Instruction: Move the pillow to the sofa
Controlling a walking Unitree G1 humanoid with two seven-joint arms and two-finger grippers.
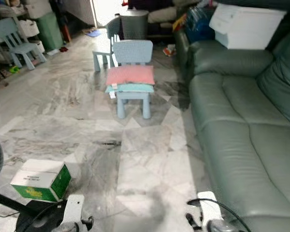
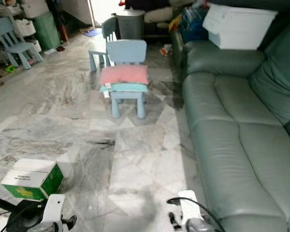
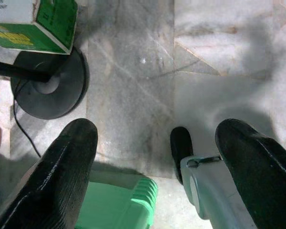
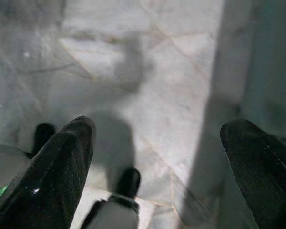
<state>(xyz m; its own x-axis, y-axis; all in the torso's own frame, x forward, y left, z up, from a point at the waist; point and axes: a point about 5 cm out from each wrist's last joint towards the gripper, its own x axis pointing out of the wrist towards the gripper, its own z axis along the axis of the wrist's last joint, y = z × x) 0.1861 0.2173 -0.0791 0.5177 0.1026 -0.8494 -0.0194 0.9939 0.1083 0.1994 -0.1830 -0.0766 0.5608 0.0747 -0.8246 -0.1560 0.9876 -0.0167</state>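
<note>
A pink pillow [image 1: 130, 75] lies flat on the seat of a small pale blue chair [image 1: 133, 52], on top of a teal cushion [image 1: 130, 88]. The chair stands on the marble floor a few steps ahead. The grey-green leather sofa [image 1: 241, 135] runs along the right side, its near seats bare. Both arms hang low at the bottom of the eye views, far from the pillow. My left gripper [image 3: 157, 129] is open above the floor with nothing between its fingers. My right gripper [image 4: 159, 128] is open too, over floor beside the sofa's base.
A green and white cardboard box [image 1: 41, 180] and a fan's black round base [image 3: 50, 86] sit on the floor at the near left. A white box [image 1: 246, 24] rests on the sofa's far end. More small chairs [image 1: 14, 41] and a bin [image 1: 134, 23] stand further back.
</note>
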